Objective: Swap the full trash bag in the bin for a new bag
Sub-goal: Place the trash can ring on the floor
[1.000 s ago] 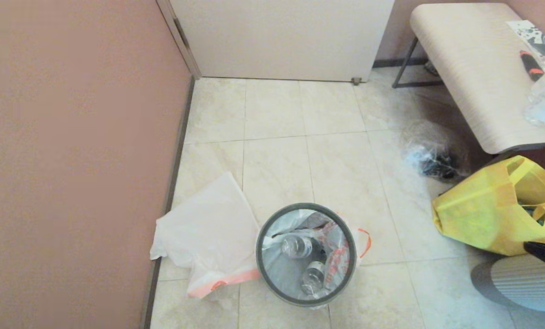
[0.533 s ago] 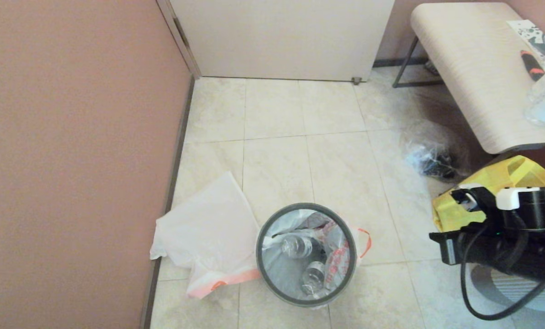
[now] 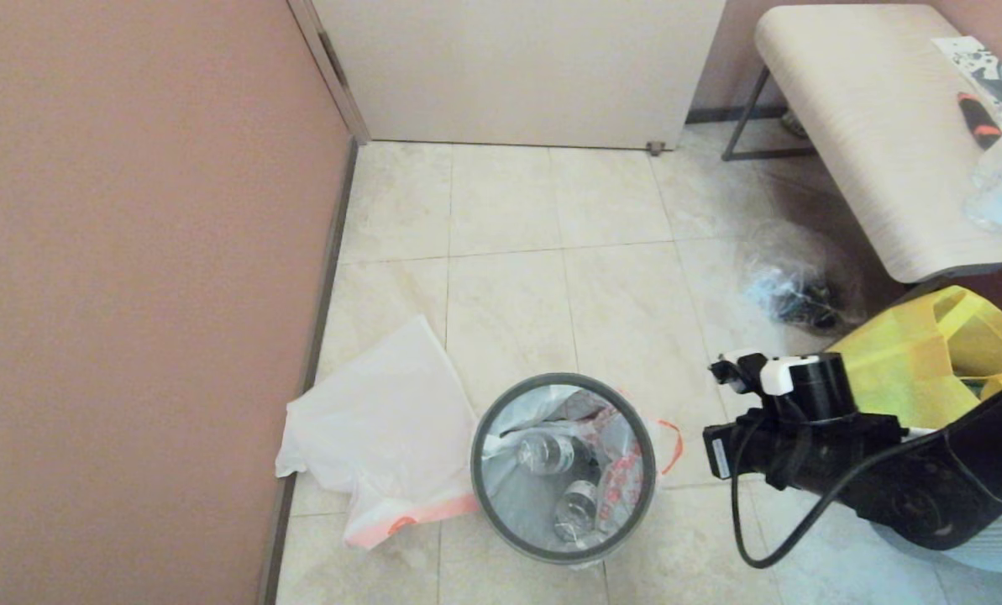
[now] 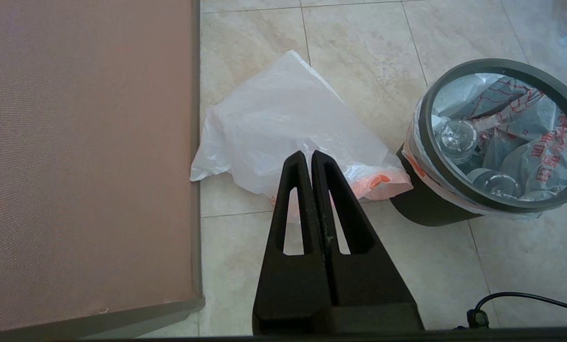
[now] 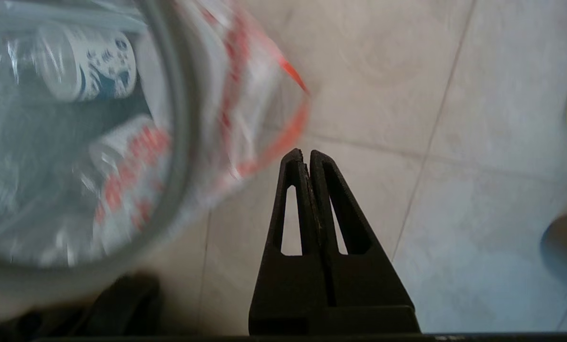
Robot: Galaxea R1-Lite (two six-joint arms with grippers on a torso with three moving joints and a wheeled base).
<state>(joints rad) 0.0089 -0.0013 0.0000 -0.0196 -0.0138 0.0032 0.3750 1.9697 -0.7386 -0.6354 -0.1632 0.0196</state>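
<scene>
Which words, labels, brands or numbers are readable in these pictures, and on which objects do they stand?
No text can be read.
Full bag in the bin: red lettering and a square logo, too small and creased to read.
Bottle in it: dark label print, blurred.
New bag: orange-red marks, unreadable.
Printed sheet on the table: black pattern, too small.

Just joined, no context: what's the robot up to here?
Bag swap, barely started. The full bag sits in the bin, bottles showing through. The new bag lies flat on the floor beside the bin, by the wall. The right gripper, shut and empty, is near the full bag's orange handle. The left gripper is shut, above the new bag.
</scene>
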